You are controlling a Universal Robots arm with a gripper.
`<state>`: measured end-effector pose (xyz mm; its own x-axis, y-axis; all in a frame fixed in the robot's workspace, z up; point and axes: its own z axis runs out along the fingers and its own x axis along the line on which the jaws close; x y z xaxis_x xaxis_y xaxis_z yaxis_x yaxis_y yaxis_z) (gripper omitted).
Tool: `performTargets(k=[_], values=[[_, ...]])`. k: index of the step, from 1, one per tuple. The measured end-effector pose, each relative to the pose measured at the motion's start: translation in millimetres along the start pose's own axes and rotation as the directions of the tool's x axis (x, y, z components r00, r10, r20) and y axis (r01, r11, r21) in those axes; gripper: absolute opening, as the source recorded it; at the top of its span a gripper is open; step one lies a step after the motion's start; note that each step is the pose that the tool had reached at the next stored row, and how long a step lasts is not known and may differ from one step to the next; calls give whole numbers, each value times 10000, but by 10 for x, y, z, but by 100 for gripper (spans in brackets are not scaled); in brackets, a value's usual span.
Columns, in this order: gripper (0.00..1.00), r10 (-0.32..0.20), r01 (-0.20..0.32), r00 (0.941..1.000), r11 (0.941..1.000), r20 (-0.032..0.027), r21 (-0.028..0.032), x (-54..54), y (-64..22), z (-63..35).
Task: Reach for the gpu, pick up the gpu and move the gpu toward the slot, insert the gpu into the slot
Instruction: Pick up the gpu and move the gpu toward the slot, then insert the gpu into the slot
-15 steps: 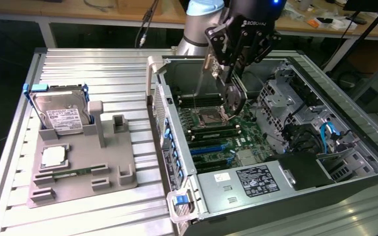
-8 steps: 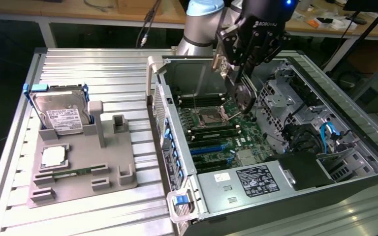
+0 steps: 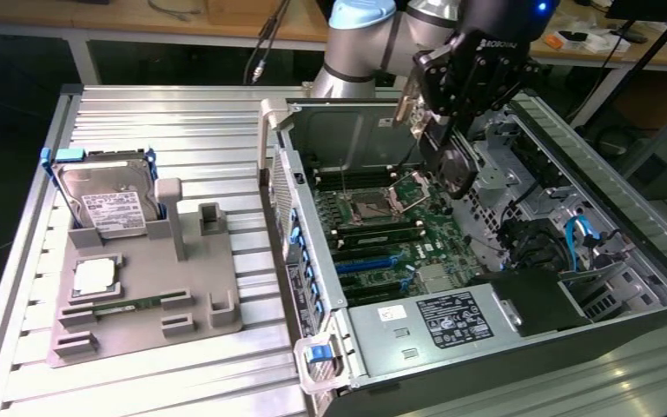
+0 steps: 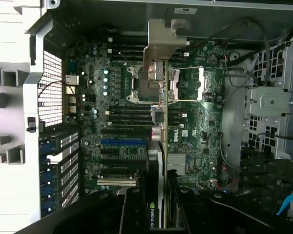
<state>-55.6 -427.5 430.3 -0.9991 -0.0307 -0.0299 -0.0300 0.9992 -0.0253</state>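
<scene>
My gripper (image 3: 441, 120) is shut on the gpu (image 3: 457, 167), a dark card with a round black fan, and holds it on edge above the open computer case. Its metal end bracket (image 3: 408, 108) points toward the case's back wall. In the wrist view the gpu (image 4: 158, 122) appears edge-on, with its bracket (image 4: 163, 41) at the far end, and it runs between my black fingers (image 4: 134, 209). The card hangs over the processor socket area of the green motherboard (image 4: 195, 126). The blue slot (image 4: 123, 143) (image 3: 368, 261) lies bare on the motherboard, off to one side of the card and apart from it.
The processor socket (image 3: 374, 207), black memory connectors (image 3: 368, 234) and a labelled power supply (image 3: 450, 317) sit inside the case. Drive cages and cables (image 3: 565, 234) crowd the exterior view's right. Outside the case, a grey fixture (image 3: 201, 304) holds a silver hard drive (image 3: 111, 204) and a green memory stick (image 3: 125, 305).
</scene>
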Motion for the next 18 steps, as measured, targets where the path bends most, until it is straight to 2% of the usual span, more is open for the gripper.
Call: performTargets(k=[1,5,7,12,16,18], values=[[27,0,0,10000,10000,-2,1,-158,-5,5],[27,-46,46,10000,10000,-3,-1,-170,-5,6],[27,-617,617,9981,9981,9,-18,-176,-5,7],[27,-1616,1616,9869,9868,39,-46,-183,-5,21],[27,-2151,2151,9766,9766,56,-59,-188,-5,29],[27,-2611,2611,9653,9653,70,-69,-196,-5,35]])
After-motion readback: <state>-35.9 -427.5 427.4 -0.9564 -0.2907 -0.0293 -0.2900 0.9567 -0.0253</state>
